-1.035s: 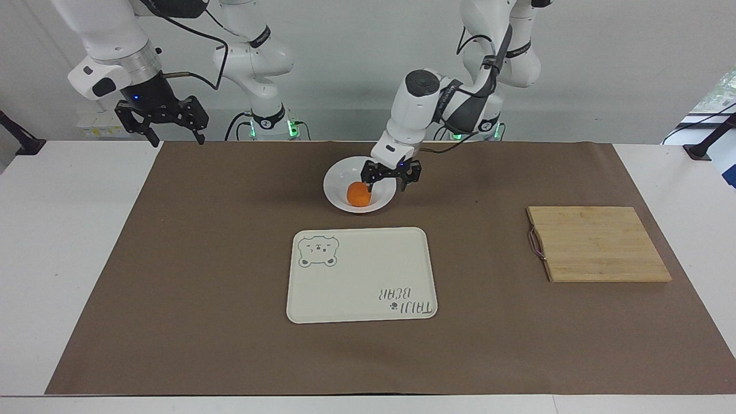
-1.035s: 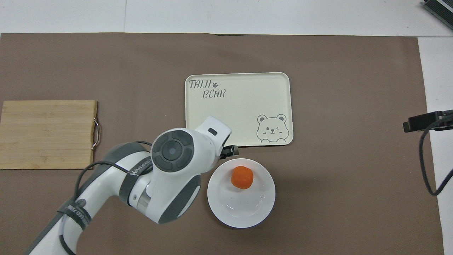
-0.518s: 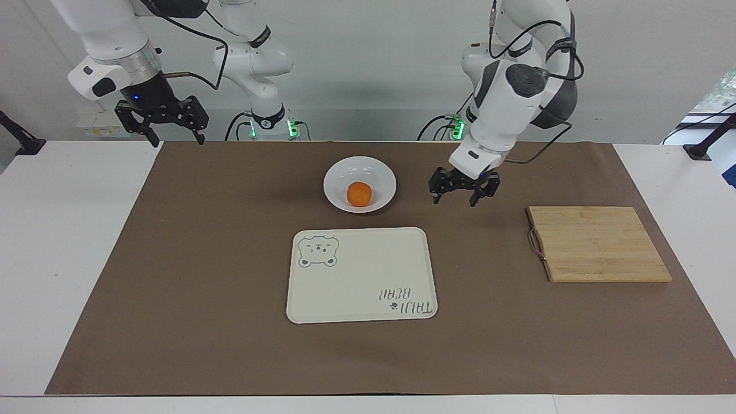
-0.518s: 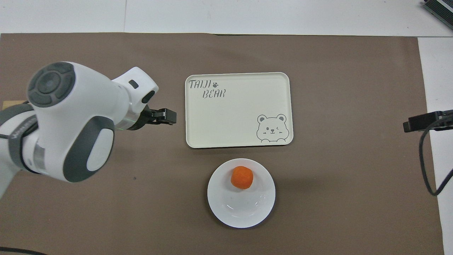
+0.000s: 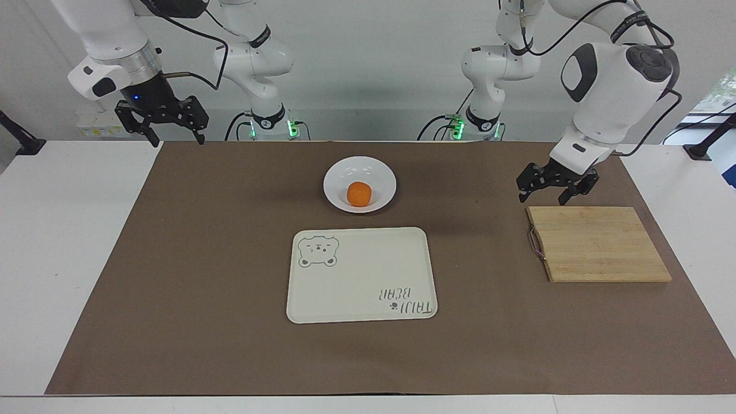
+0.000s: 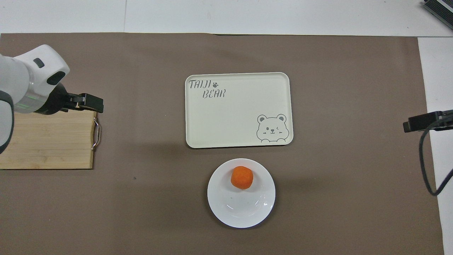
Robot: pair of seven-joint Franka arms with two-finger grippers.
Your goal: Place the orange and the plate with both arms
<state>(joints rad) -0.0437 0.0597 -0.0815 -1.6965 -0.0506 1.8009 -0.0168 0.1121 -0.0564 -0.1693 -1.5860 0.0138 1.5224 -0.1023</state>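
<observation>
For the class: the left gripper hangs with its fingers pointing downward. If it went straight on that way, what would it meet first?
Most likely the wooden cutting board, at its edge with the metal handle, or the brown mat beside it. The left gripper hangs open over that edge, and depth is unclear.

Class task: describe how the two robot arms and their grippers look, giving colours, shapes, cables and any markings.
Both arms are white with rounded, jointed segments, grey bands and dark grey joint caps. Black cables loop along them. Green lights glow at their bases. The left gripper and the right gripper are black, each with two fingers; a small blue light shows above the right one.
</observation>
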